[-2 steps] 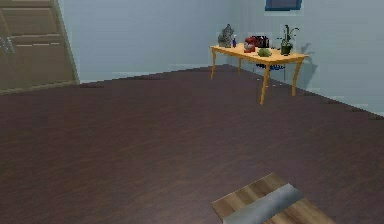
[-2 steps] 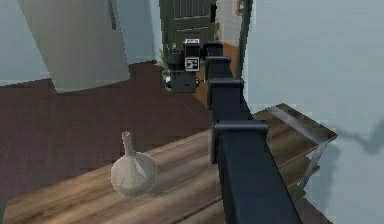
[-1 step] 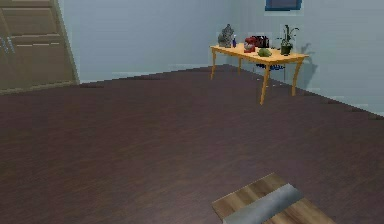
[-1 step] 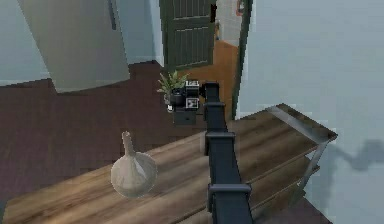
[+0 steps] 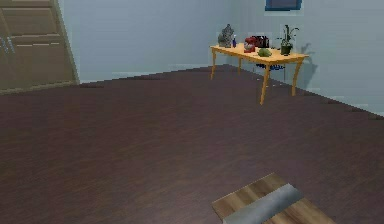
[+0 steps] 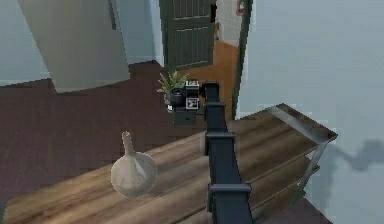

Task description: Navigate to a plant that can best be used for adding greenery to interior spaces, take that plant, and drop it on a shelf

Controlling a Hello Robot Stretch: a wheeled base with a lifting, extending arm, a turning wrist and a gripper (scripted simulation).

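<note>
The small potted plant (image 6: 172, 80) hangs at the far end of the hand (image 6: 182, 104), upper middle of the frame, clear of the floor (image 6: 100, 110); it looks light, with soft, fragile leaves, so its stiff dark pot (image 6: 177, 98) seems the place to hold, though I cannot tell how the fingers are set.

Worktop (image 5: 282, 59): orange, far right by the wall, cluttered.
Panelled door (image 5: 35, 45): beige, far left.
Dark door (image 6: 187, 35): green-grey, far, middle.
Vase (image 6: 132, 172): pale, long-necked, upright, near left.
Floor (image 5: 150, 130): dark wooden boards.
</note>
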